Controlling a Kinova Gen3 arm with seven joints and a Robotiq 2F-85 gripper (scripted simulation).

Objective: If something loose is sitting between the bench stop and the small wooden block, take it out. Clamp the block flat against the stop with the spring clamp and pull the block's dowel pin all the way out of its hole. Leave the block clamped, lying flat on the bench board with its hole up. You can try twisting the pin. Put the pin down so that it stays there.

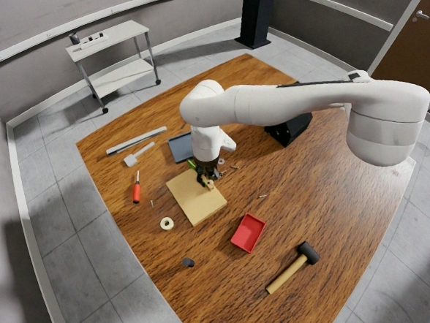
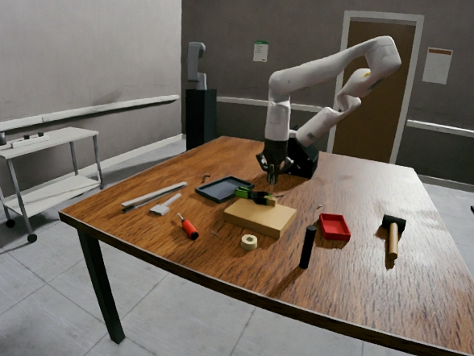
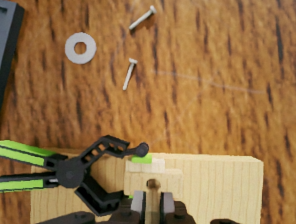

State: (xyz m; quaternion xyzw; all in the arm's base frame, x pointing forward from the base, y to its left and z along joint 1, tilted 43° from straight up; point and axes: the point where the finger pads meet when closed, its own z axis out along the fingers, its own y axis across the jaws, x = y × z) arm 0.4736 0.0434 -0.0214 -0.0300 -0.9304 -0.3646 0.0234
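"Where's the board [image 1: 197, 202] [image 2: 255, 217] [image 3: 225, 187]?"
"Under the gripper [image 1: 213, 178] [image 2: 272, 181] [image 3: 152, 207] — nearly shut, pinching the pin [image 2: 272, 188] [image 3: 152, 215] upright."
"And the clamp [image 1: 191, 165] [image 2: 243, 192] [image 3: 70, 172]?"
"In the wrist view, at nine o'clock from the block [image 1: 210, 185] [image 2: 272, 201] [image 3: 173, 182], spanning it and the stop [image 3: 158, 165] at its twelve."
"Pin out?"
"The hole shows dark, facing up, and the pin looks raised over the block — whether its tip is fully clear, I can't tell."
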